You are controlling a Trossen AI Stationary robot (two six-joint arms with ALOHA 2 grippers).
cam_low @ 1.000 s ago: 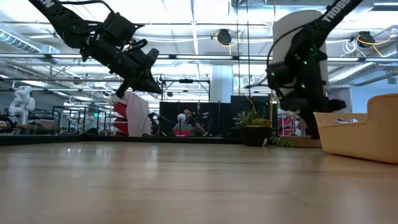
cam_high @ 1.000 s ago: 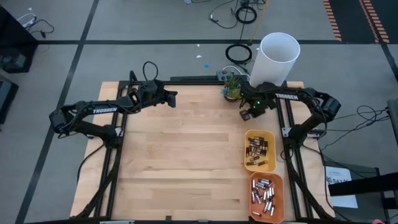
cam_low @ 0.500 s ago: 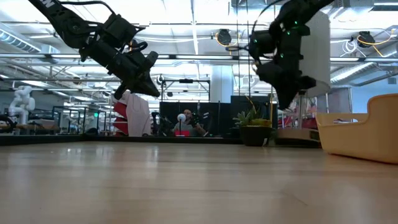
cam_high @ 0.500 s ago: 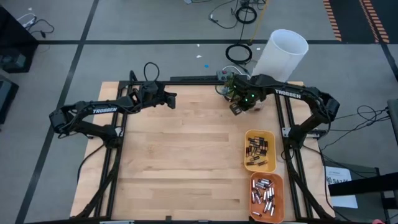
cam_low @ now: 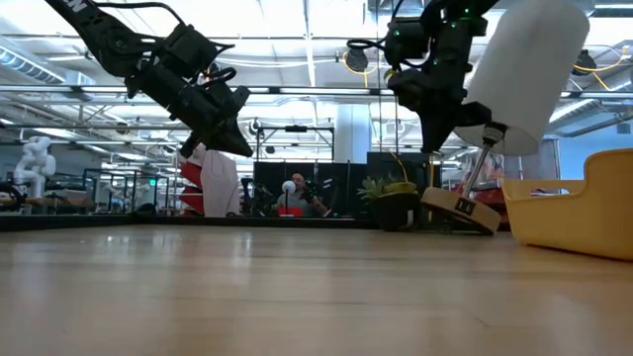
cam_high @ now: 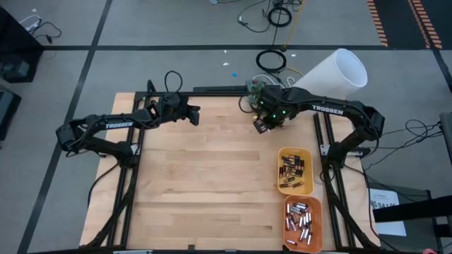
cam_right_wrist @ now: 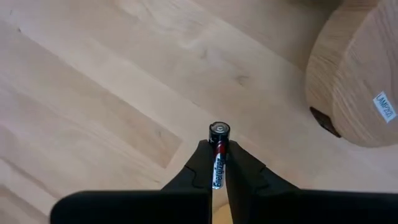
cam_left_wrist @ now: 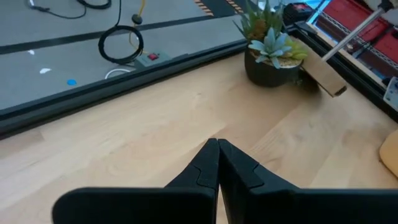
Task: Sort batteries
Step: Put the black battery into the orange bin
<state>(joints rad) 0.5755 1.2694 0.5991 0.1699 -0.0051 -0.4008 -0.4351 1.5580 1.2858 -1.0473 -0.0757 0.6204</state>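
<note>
**Battery pinched in right hand above the rear of the surface**

Right hand up near the rear edge of the wooden surface, just in front of the small potted plant; fingers pressed onto one dark battery with red and silver markings, its capped end poking out past the fingertips. Raised clear of the wood. Seen from above at, from table height high against the room behind.

White lamp shade tilted over beside the right arm, its wooden base tipped up at the surface's rear right corner.

Left hand pressed together, gripping nothing, hanging above the rear left part of the surface, well apart from the right hand.

Remaining batteries along the right edge: dark-bodied cells in the yellow tray, silvery cells in the orange tray just in front of it.
</note>
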